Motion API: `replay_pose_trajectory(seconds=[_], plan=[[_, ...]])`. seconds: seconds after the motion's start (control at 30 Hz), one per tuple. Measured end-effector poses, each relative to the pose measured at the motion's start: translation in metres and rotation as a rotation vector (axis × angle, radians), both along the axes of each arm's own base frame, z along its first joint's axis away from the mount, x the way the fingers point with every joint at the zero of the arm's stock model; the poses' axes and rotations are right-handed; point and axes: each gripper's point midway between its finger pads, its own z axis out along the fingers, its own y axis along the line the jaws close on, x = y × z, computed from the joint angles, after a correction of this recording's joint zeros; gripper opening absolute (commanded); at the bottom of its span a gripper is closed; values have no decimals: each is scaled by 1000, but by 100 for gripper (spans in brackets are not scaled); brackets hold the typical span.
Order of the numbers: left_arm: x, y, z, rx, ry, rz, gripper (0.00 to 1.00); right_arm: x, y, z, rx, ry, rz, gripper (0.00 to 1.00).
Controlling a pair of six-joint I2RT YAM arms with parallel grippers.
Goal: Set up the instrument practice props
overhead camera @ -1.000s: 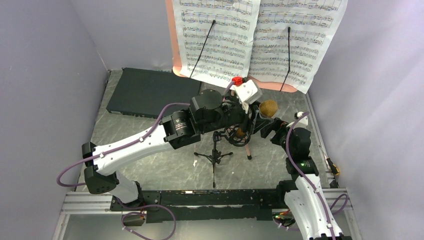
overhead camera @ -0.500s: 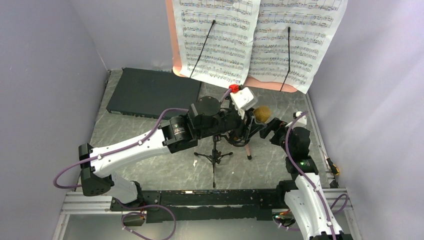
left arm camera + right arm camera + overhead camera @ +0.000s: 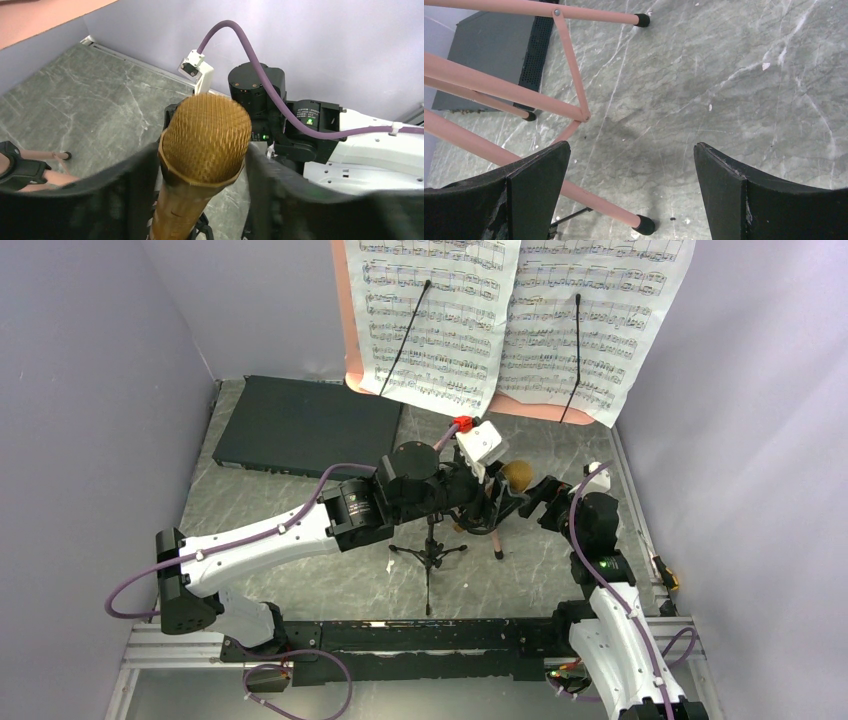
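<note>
At the near edge of the counter (image 3: 330, 585) the two arms are rising from their bases. Just beyond them the small black mic stand (image 3: 430, 552) is standing upright on its tripod feet, roughly midway between the arms. Its top is hiding under the left arm (image 3: 300, 530), so I cannot tell how the ring mount is sitting.

The left arm is reaching across above that stand, and the left jaws are opening around the gold microphone (image 3: 205, 137), letting it go. In the left wrist view both dark fingers (image 3: 280, 190) are standing either side of the microphone with a gap showing beside it. The microphone is pointing head up and tilting slightly, above the counter over the mic stand.

Just to the right of the microphone, the right jaws are standing wide open and holding nothing. Their fingers (image 3: 531, 192) are hovering over bare marbled counter, with the pink tripod legs of the music stand (image 3: 499, 85) running just beside the left finger.

Farther back on the left, a flat black box (image 3: 300, 425) is lying on the counter. At the far wall the music stand's pink desk is carrying two white sheet-music pages (image 3: 440, 320) side by side, each pinned by a thin black retaining arm.
</note>
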Motion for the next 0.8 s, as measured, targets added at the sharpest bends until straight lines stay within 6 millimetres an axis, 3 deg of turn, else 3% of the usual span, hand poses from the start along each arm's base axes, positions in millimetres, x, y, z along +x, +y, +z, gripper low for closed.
replay_pose_trajectory(seconds=[0.03,0.07,0.57,0.8], plan=[[0,0,0,1,-1,0,90,0,0,0,0,0,0,99],[0,0,0,0,1,0,93,0,0,0,0,0,0,99],[-1,10,14,-30,-5,18,94,0,1,-3,-2,11,5,99],[9,27,16,0,-3,67,94,0,1,-3,-4,10,7,99]])
